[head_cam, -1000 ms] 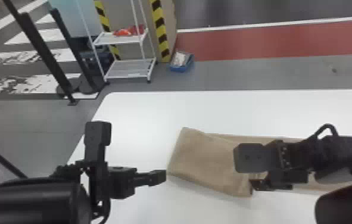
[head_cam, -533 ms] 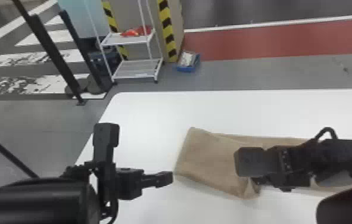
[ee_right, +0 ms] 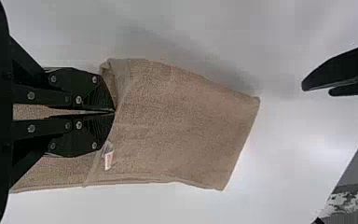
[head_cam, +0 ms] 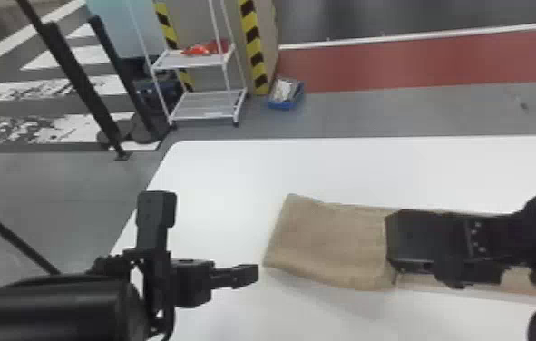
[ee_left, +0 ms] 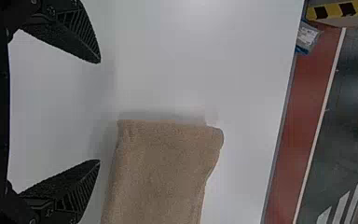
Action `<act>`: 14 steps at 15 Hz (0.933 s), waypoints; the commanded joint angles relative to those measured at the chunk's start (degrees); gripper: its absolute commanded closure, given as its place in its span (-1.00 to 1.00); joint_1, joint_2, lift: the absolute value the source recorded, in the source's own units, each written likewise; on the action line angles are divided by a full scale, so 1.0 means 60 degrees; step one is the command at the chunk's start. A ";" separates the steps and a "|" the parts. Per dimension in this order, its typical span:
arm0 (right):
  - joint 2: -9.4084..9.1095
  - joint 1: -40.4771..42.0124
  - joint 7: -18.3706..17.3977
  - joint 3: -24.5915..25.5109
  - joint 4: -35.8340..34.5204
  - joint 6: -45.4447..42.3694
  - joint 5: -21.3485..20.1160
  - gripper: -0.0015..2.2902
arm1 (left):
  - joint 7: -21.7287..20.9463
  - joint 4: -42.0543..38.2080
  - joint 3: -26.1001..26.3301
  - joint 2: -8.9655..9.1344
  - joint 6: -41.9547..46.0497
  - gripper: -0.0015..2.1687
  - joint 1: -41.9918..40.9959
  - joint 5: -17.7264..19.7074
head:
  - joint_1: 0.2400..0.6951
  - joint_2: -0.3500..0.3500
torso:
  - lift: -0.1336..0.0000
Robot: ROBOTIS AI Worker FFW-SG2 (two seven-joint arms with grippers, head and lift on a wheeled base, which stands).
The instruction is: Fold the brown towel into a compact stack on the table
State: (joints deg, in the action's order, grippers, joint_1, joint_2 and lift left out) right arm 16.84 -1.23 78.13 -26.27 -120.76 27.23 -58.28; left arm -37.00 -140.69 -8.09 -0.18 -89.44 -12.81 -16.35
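And there on the desk (head_cam: pixel 216 181) lay the brown towel (head_cam: pixel 325 245), partly folded, the right end effector (ee_right: pixel 115 111) drawn together and seemingly pinching the upper layer (ee_right: pixel 177 121) to steer the fold, while the left end effector (ee_left: pixel 99 111) hovered nearby, fingers apart.

This place looks like a workshop or a lab hall, but I cannot tell exactly which. Beyond the white table (head_cam: pixel 371 172) there is a grey floor (head_cam: pixel 348 115) with a wide red lane (head_cam: pixel 416 65), edged by a white line. Also beyond the table stand an open white rack (head_cam: pixel 205 97), black posts (head_cam: pixel 78 81) and yellow-black warning stripes (head_cam: pixel 257 65), which give an industrial look.
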 commanded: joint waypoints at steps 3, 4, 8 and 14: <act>0.0240 0.0747 0.0032 0.0013 -0.0367 0.0085 -0.0042 -0.07 | 0.0000 0.0084 0.0060 0.0054 0.0088 -0.87 0.0011 0.0000 | 1.00 0.71 | -0.86; 0.0240 0.0805 0.0032 0.0013 -0.0338 0.0085 -0.0057 -0.07 | 0.0000 0.0084 0.0075 0.0054 0.0088 -0.87 0.0011 0.0000 | 1.00 0.70 | -0.86; 0.0240 0.0761 0.0032 0.0028 -0.0089 -0.0003 -0.0159 -0.08 | -0.0015 0.0128 0.0060 0.0054 0.0088 -0.87 -0.0004 0.0000 | 1.00 0.69 | -0.86; -0.0039 0.0820 0.0032 0.0335 -0.0294 0.1491 0.0163 -0.74 | 0.0000 0.0216 0.0045 0.0054 0.0176 -0.87 -0.0004 0.0000 | 1.00 0.67 | -0.86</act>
State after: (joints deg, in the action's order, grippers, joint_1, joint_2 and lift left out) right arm 17.38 3.30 78.13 -25.54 -121.41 32.11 -58.86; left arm -37.00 -139.56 -7.73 -0.17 -88.69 -12.83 -16.35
